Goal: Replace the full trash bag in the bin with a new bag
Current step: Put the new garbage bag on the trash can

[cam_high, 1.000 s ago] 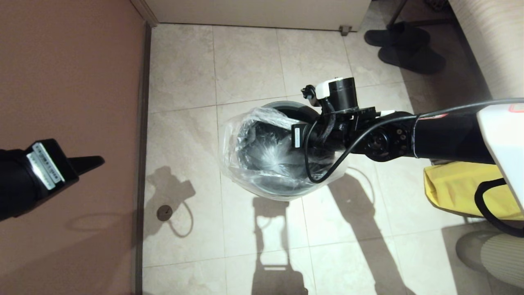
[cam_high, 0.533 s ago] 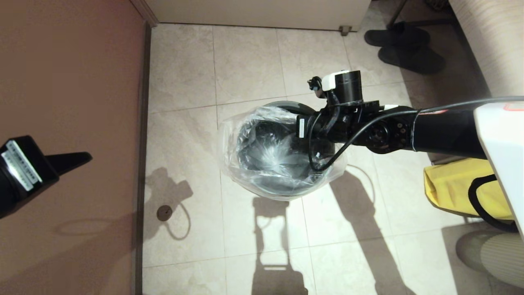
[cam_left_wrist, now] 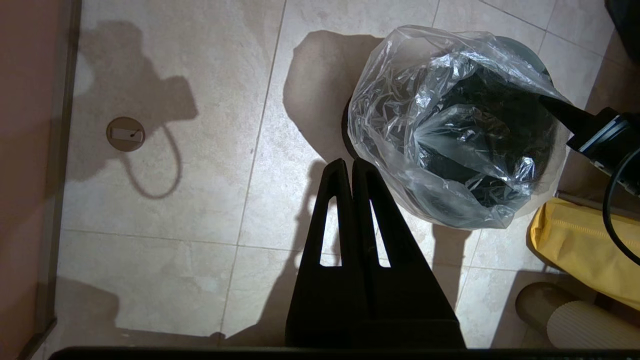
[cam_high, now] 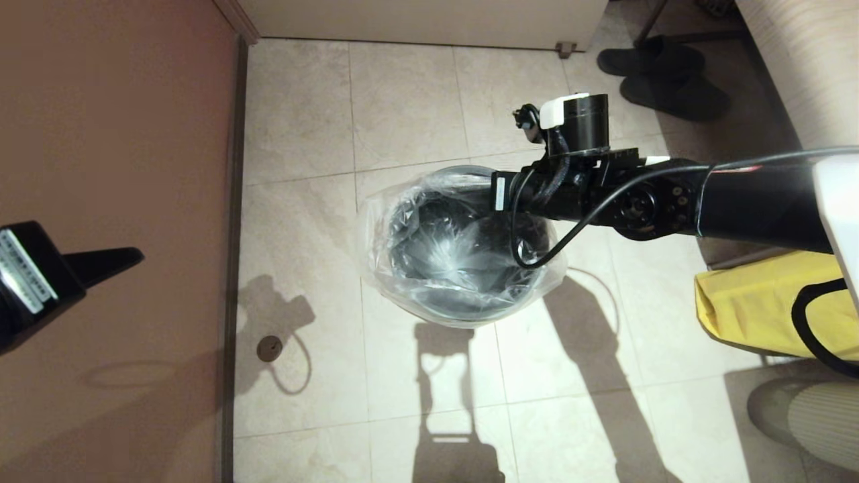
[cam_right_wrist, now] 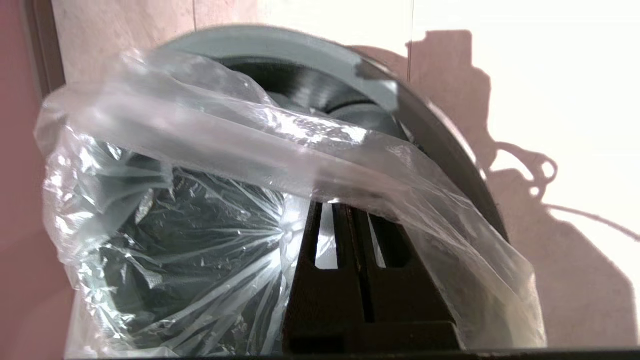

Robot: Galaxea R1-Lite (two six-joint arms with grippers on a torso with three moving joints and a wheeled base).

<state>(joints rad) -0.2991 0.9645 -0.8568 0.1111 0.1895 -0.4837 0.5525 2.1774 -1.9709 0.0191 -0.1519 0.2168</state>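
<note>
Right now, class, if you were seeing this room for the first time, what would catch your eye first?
The new bag, glinting and crinkled, lines the bin on the tiled floor, its star-gathered seal inside. The right gripper, shut, pokes under the bag's edge at the rim. A yellow sack lies to the bin's right.

The new bag (cam_high: 443, 258) sits in the bin (cam_high: 463, 172); right tool (cam_right_wrist: 345, 220) is under its edge.
</note>
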